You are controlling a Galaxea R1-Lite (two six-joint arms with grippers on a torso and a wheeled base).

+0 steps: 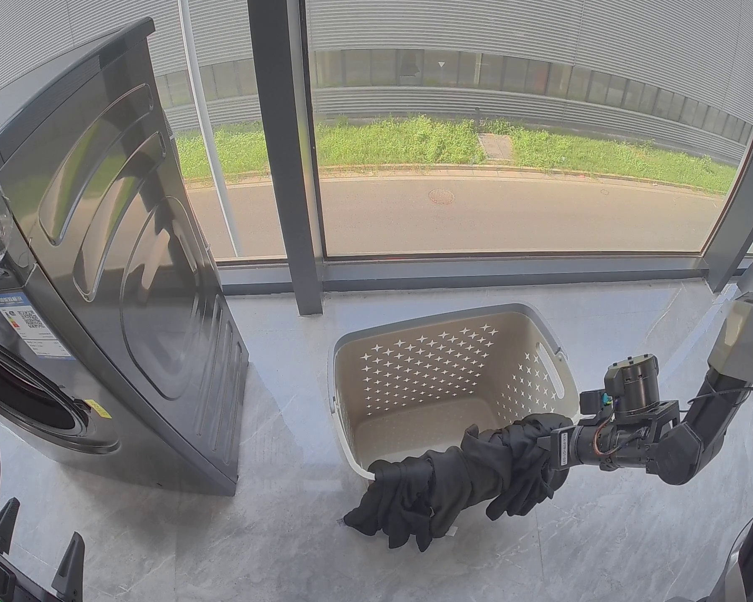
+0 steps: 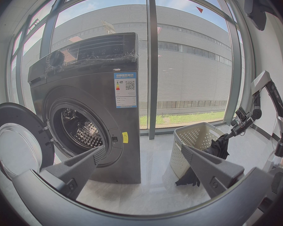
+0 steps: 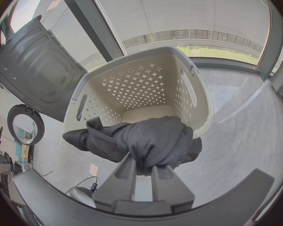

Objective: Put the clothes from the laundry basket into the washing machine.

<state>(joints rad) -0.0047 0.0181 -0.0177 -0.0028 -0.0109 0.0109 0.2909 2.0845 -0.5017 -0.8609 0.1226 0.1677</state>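
Pale stone floor [image 1: 293,537] runs up to a tall window [image 1: 510,127], and both task things stand on it. The biggest is the washing machine [image 2: 94,110], near the laundry basket [image 1: 443,314] and to its left. Its round door [image 2: 17,138] is swung open, and the drum mouth [image 2: 80,127] is on the front face, which is turned toward me rather than toward the basket.

A dark garment [image 1: 452,478] crosses the basket's near rim. One end is bunched at the basket's near right corner, and the other end hangs down outside the basket. I cannot tell whether that end touches the floor.

The right tool [image 3: 144,173] is closed tightly on the bunched end. The left tool [image 2: 141,151] is spread wide with nothing in it, well apart from the basket and facing the drum.

I judge that the step in hand is carrying the garment over to the machine. To do it well, I would first raise the right tool until the hanging tail is free of the rim, because the basket looks light and could be dragged along. Then I would bring the cloth around to the machine's front and go well inside the drum mouth before letting go, so the long tail does not rest on the door seal.
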